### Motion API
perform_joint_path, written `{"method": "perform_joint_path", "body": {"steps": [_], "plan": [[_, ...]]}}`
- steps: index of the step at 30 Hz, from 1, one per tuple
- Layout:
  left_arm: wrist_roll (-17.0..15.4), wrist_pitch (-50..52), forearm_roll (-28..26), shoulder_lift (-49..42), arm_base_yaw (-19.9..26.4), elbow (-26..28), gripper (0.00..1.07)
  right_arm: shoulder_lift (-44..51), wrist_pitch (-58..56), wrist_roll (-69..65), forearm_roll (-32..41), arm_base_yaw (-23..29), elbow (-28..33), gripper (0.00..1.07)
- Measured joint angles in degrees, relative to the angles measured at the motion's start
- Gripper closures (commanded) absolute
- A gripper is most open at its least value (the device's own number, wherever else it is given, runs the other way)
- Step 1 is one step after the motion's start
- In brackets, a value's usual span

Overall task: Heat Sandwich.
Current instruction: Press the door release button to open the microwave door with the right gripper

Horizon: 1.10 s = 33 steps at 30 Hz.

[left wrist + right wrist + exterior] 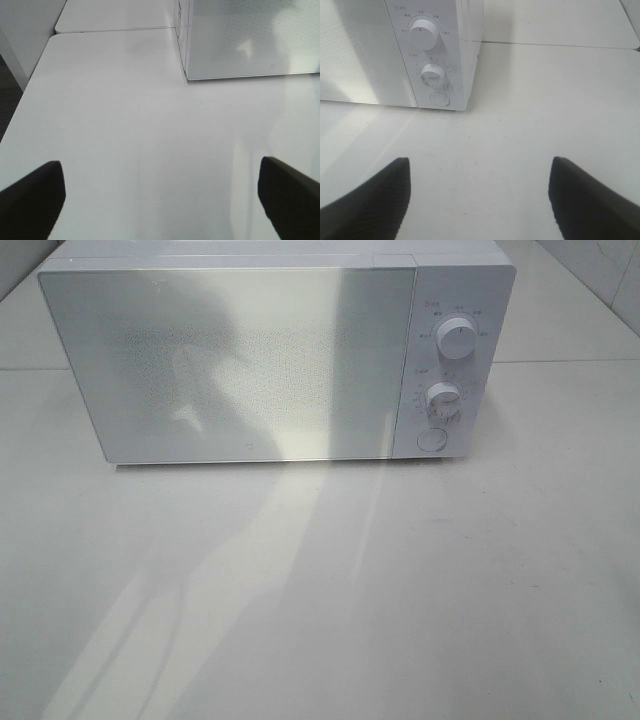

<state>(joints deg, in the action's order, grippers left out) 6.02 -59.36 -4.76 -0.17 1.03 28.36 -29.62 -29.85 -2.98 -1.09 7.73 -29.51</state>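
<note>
Closed white microwave (230, 360) on the table (320, 600) — left gripper (161, 197) spread wide and empty, right gripper (480, 195) likewise parted, grasping nothing.

Closed white microwave (240, 360) on table (330, 600)

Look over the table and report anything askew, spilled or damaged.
Nothing stands out. The microwave sits flat on the table with its door shut, upper knob, lower knob and round button intact. No spills. The only oddity: no sandwich shows in any view, and the left gripper and right gripper are open and empty.
</note>
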Motion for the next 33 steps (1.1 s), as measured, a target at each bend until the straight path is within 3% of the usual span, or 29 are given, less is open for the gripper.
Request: {"method": "perform_joint_path", "body": {"steps": [20,33], "plan": [[0.00,0.00,0.00,0.00,0.00,0.00,0.07,-25.73,25.55,-1.49,0.00,0.00,0.11,0.33],[0.00,0.00,0.00,0.00,0.00,0.00,0.07,-43.26,48.13,-1.55,0.23,0.00,1.09,0.33]]}}
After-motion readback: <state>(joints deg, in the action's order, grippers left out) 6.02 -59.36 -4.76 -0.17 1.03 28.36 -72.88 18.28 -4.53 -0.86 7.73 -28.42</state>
